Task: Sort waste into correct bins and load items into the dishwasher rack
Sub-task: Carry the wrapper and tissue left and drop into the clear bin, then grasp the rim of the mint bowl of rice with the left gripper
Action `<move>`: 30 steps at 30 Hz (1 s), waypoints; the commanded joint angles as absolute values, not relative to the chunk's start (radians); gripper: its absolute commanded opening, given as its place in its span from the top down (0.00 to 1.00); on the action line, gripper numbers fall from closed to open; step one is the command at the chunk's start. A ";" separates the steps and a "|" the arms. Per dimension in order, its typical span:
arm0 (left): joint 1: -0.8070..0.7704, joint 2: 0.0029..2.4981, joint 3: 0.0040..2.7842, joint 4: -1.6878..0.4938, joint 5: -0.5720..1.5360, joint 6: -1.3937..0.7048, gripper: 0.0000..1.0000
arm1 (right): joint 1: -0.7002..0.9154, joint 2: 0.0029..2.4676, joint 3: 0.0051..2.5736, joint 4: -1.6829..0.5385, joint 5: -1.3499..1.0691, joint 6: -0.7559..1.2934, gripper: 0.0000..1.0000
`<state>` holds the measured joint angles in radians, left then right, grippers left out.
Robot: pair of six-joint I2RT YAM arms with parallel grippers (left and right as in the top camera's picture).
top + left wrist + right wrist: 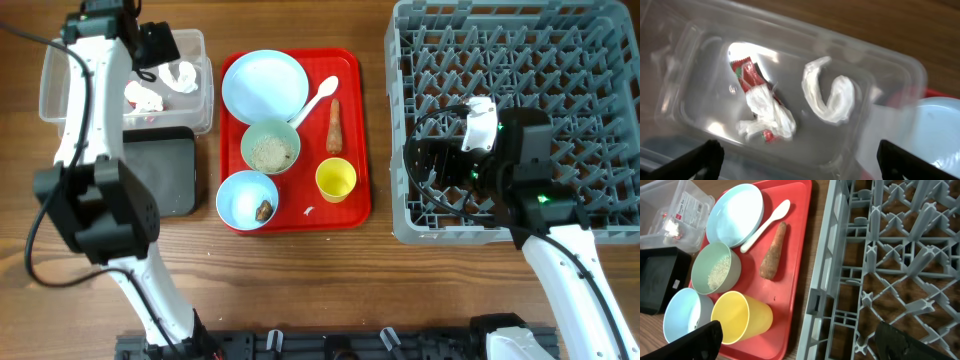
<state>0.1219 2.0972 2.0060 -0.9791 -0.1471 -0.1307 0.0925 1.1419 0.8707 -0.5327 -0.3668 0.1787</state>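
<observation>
Left fingers (695,161) hung spread wide, nothing between them, over the clear tub (890,70), where the red-and-white wrapper (746,75) and crumpled white paper (832,97) lay near each other on its floor. Right fingers (697,341) were spread and empty too, above the grey rack (900,255) on its side nearest the red tray (800,240). On that tray I saw plate (735,215), spoon (767,222), carrot-like stick (774,252), rice bowl (705,260), bowl w/ brown lump (680,307) and yellow cup (740,317); black tray (165,165) lay on the surface beside the tub.
</observation>
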 commanded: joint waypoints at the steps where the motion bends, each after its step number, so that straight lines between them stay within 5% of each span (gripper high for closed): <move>1: 0.082 1.943 2.010 -1.077 0.027 -0.109 0.00 | 0.090 1.147 0.892 -0.532 -0.390 0.186 0.01; 9: -0.043 1.895 2.008 -1.351 0.138 -0.116 0.01 | 0.090 1.147 0.892 -0.532 -0.390 0.185 0.01; 18: -0.255 1.897 1.966 -1.352 0.135 -0.229 0.08 | 0.090 1.147 0.892 -0.533 -0.390 0.186 0.01; 30: -0.441 1.898 1.539 -0.867 0.077 -0.346 0.20 | 0.090 1.147 0.891 -0.539 -0.390 0.186 0.01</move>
